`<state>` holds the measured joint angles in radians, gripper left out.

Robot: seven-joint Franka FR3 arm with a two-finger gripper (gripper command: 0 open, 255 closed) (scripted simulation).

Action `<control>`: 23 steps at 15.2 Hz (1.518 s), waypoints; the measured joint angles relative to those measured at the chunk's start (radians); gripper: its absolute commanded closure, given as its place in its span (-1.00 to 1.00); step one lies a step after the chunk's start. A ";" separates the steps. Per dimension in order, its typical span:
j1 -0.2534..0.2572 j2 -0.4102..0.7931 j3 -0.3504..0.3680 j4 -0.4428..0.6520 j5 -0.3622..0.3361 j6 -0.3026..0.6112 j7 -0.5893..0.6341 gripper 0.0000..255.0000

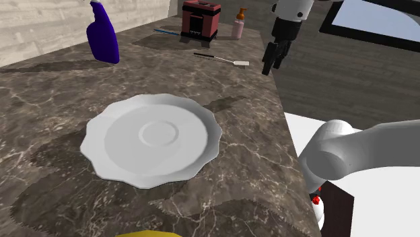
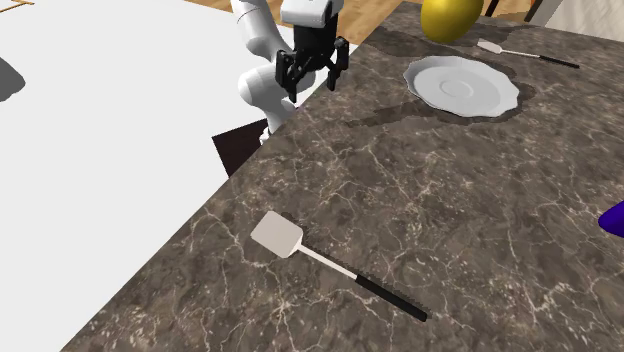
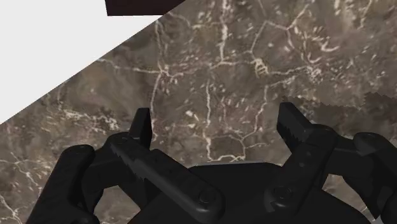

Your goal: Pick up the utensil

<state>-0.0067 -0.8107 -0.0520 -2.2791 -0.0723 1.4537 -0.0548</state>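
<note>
Dark marbled counter carries 1 spatula and 1 white plate.

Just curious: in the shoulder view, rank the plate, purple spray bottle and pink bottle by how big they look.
plate
purple spray bottle
pink bottle
Both bottles stand farther off, so their true sizes are unsure.

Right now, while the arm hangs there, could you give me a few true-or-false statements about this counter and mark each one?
The gripper is open and holds nothing. True.
The spatula lies on the plate. False: it lies on the counter, apart from the plate.
A purple spray bottle stands upright on the counter. True.
The spatula's handle is white. False: the handle is black, the blade white.
</note>
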 measured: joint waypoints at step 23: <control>0.078 0.752 -0.315 0.563 0.081 0.246 -0.652 -1.00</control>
<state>0.0717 -0.0590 -0.3667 -1.7165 0.0085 1.6995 -0.7069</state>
